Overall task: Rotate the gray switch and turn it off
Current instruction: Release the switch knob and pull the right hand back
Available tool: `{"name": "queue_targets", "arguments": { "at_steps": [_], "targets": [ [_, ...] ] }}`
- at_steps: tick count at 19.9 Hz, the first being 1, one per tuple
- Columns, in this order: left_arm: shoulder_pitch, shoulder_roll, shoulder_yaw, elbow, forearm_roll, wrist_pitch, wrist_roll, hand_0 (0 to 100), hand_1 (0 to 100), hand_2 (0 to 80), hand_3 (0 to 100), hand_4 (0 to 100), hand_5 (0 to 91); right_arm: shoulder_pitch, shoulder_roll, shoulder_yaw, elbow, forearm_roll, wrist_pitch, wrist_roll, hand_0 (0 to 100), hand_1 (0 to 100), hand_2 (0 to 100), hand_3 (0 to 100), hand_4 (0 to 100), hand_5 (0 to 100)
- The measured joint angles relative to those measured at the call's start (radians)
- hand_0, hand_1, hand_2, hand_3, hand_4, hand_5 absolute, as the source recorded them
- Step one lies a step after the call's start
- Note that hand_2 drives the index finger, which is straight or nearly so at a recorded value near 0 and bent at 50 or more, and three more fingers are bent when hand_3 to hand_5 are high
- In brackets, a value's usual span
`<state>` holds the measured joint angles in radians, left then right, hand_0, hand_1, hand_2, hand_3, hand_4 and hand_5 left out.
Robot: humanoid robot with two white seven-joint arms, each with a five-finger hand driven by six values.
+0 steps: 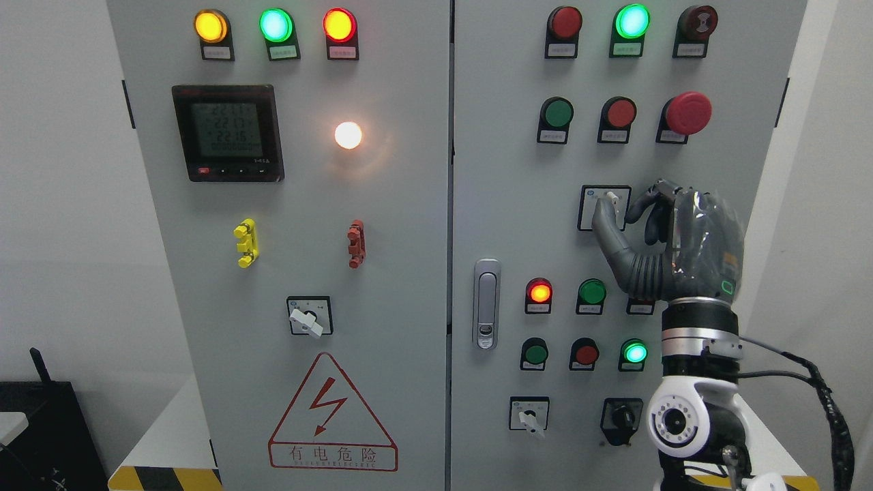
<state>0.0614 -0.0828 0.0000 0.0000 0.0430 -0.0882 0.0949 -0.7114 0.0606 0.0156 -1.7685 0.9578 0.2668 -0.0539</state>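
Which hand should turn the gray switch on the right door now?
Right. The right hand is already raised at the gray switch, its fingers touching the knob. The left hand is not in view.

Two cabinet doors side by side. Left door: meter display [227, 133] upper left, rotary switch [309, 316] low centre above the warning triangle [332, 416]. Right door: door latch [486, 303] at left edge, emergency stop button [687, 113] upper right. Gray switch [607, 202] set below it, touched by right hand [672, 242].
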Motion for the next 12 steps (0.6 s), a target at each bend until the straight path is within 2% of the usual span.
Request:
{"name": "queue_targets", "arguments": {
  "at_steps": [3, 8, 12],
  "targets": [
    [0.0, 0.0, 0.0, 0.0, 0.0, 0.0, -0.001, 12, 39, 0.0, 0, 0, 0.0, 0.001, 0.0, -0.004, -0.005, -0.002, 0.0, -0.002, 43, 44, 70, 100, 100, 100],
    [0.0, 0.0, 0.0, 0.0, 0.0, 0.0, -0.002, 12, 39, 0.0, 0, 0, 0.0, 0.006, 0.0, -0.009, -0.019, -0.005, -0.004, -0.003, 31, 43, 70, 100, 100, 100],
    [0.0, 0.0, 0.0, 0.0, 0.0, 0.0, -0.002, 12, 39, 0.0, 0, 0, 0.0, 0.021, -0.001, -0.011, -0.037, -0.008, -0.056, -0.006, 28, 41, 68, 100, 100, 100]
  ]
}}
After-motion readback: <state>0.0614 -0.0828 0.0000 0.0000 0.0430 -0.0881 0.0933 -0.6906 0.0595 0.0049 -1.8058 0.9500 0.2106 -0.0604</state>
